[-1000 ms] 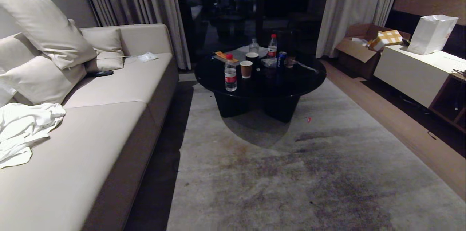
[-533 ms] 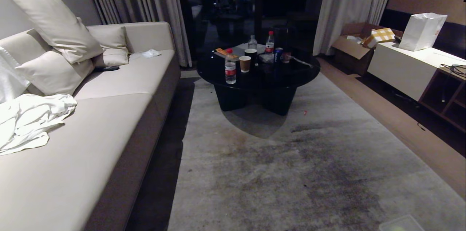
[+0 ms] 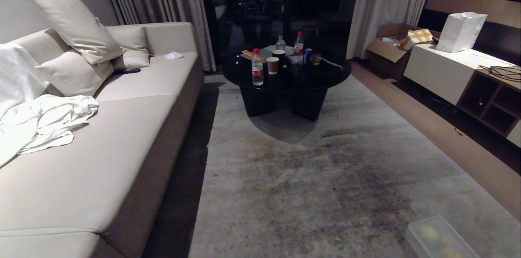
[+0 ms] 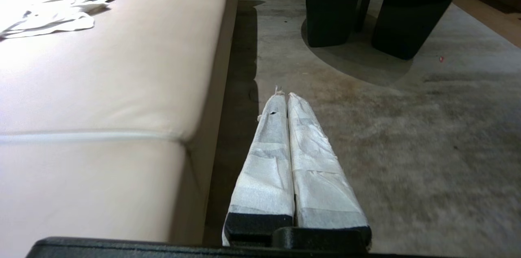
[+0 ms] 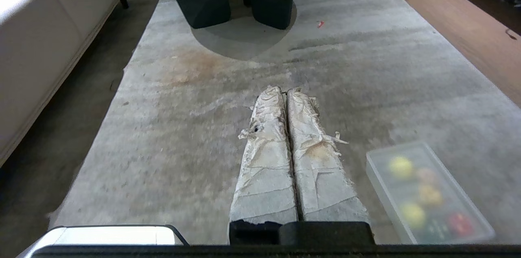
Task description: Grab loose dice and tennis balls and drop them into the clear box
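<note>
Right wrist view shows the clear box (image 5: 427, 195), a shallow translucent plastic bin, on the grey carpet (image 5: 211, 127) just beside the right pincer (image 5: 286, 91), whose taped fingers are pressed together, holding nothing. Inside lie blurred yellow-green round shapes (image 5: 401, 166), likely tennis balls, with orange and red ones. The left pincer (image 4: 283, 96) is likewise closed and empty, beside the beige sofa (image 4: 122, 66). Farther off, a round black tabletop (image 3: 325, 81) carries bottles and cups.
</note>
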You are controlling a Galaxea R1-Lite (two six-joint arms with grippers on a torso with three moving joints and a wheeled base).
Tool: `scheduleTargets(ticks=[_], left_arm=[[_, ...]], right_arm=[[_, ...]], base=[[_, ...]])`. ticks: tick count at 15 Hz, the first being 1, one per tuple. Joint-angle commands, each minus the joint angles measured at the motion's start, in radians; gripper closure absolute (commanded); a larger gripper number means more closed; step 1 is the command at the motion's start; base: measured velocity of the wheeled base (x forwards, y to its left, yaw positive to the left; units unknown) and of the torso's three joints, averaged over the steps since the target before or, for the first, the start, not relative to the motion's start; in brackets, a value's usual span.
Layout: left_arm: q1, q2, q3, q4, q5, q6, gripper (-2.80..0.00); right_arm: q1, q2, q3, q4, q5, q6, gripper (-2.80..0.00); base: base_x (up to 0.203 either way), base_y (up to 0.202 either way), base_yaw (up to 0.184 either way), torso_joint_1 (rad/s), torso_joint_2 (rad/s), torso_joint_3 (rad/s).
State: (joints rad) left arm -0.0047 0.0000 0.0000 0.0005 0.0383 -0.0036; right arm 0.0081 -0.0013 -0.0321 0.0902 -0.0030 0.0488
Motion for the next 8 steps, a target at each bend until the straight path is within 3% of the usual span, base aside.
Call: scheduleTargets(ticks=[1,4,8], left_arm=[[0.0,0.002,0.002,0.0,0.0,0.0,0.0],[0.0,0.0,0.002,0.001,0.005,-0.018,0.0],[0.0,0.001,0.002,0.001,0.005,-0.019,0.0]], right_arm=[[0.001,0.001,0.0,0.0,0.0,-0.001,0.0],[0.0,0.001,0.0,0.0,0.0,-0.001,0.0],[0.0,0.001,0.0,0.0,0.0,-0.001,0.0]], base=[[-0.185,0.0,-0.002,0.006,0.01,0.001],[-0.127,0.0,-0.001,-0.001,0.0,0.004],[0.0,0.0,0.0,0.0,0.0,0.0]])
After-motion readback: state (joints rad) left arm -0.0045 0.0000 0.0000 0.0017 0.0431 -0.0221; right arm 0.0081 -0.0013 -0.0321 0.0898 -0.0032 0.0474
